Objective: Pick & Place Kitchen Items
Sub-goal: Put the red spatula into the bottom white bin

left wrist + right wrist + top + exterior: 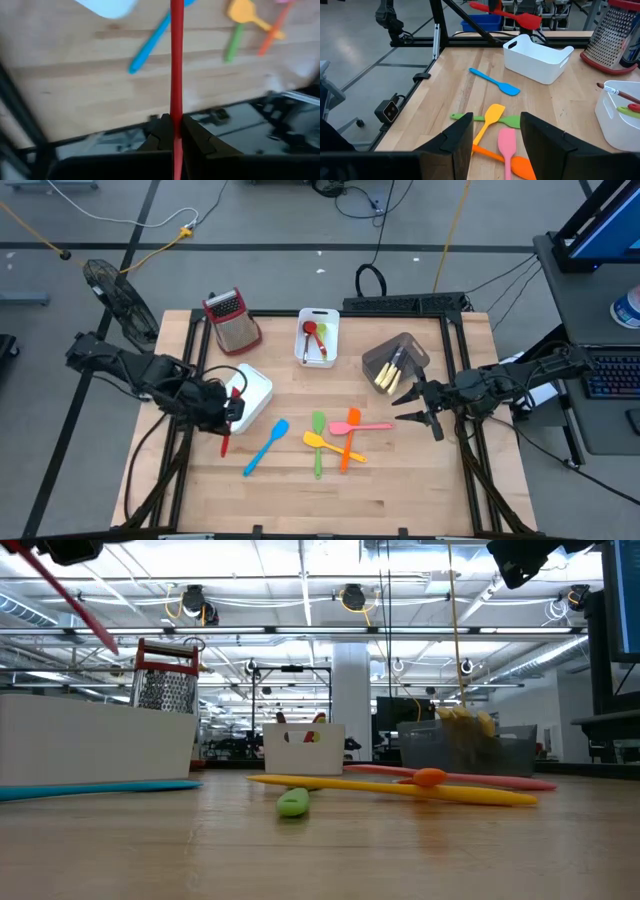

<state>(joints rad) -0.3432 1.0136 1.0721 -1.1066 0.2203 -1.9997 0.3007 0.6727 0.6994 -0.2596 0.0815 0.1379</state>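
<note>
My left gripper (228,408) is shut on a red utensil (225,438), held in the air beside the white bin (256,385) at the table's left; the utensil also shows in the right wrist view (517,19). On the table lie a blue spatula (266,446) and green (318,442), yellow (318,442), orange (347,442) and pink (368,426) utensils, crossed over one another. My right gripper (415,406) is open and empty, above the table just right of this heap (495,135). My left gripper pinches the red utensil's thin handle (176,107) between its two fingers (194,135). The utensil is lifted clear of the table and slants down, as the low view (85,605) shows. Its long part runs out past the fingertips.
A metal grater with a red handle (232,318) stands at the far left. A white bin (318,355) at the far middle holds a red and a green utensil. A grey bin (390,352) at the far right holds cream utensils. Bare wood lies along the near edge.
</note>
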